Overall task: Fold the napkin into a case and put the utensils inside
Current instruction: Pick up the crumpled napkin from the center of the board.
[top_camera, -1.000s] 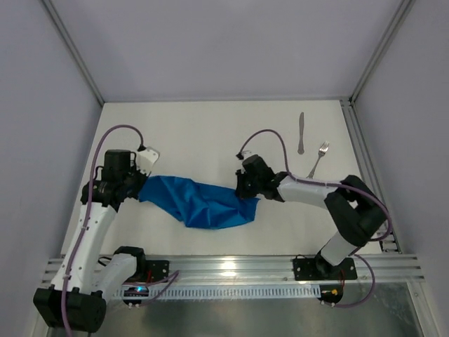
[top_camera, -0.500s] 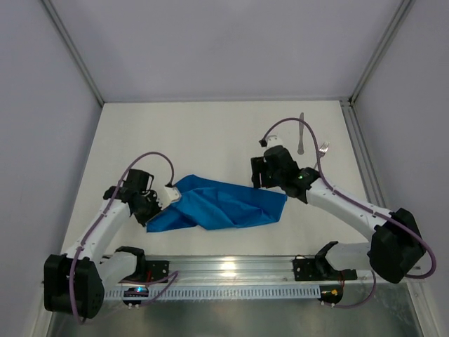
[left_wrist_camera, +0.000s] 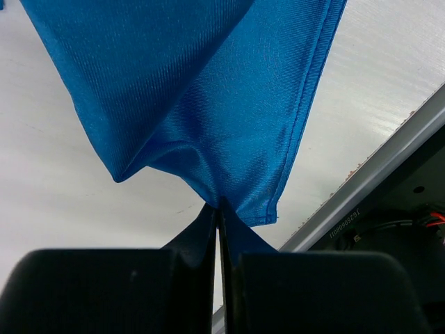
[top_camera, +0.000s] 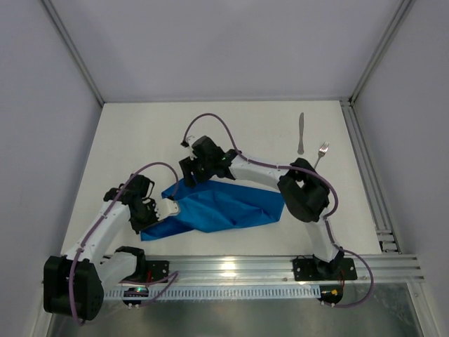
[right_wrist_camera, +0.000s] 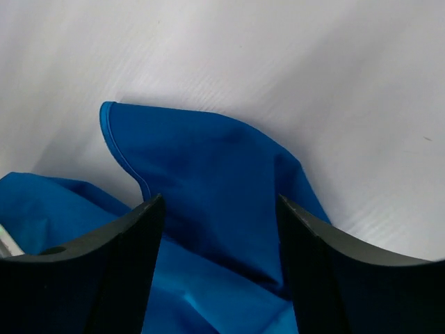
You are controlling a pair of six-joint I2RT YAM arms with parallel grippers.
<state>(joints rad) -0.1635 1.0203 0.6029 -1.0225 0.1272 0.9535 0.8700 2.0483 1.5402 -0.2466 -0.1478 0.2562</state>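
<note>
The bright blue napkin [top_camera: 228, 203] lies crumpled on the white table, not folded into a case. My left gripper [top_camera: 167, 208] is shut on its left edge; in the left wrist view the cloth [left_wrist_camera: 208, 104] is pinched at the fingertips of the left gripper [left_wrist_camera: 220, 206] and hangs away from them. My right gripper [top_camera: 188, 173] is open, hovering over the napkin's far left corner; the right wrist view shows the blue cloth [right_wrist_camera: 208, 174] between its spread fingers [right_wrist_camera: 132, 236], untouched. The utensils, a knife [top_camera: 301, 133] and a fork [top_camera: 319, 159], lie at the far right.
An aluminium rail [top_camera: 280, 267] runs along the near edge, also visible close to the napkin's corner as a grey rail [left_wrist_camera: 389, 167] in the left wrist view. A metal track [top_camera: 366, 168] borders the table's right side. Grey walls enclose the table.
The right gripper opened, let go of the napkin's right side and swung left to its far left corner. The left gripper pulled its edge nearer to the rail.
</note>
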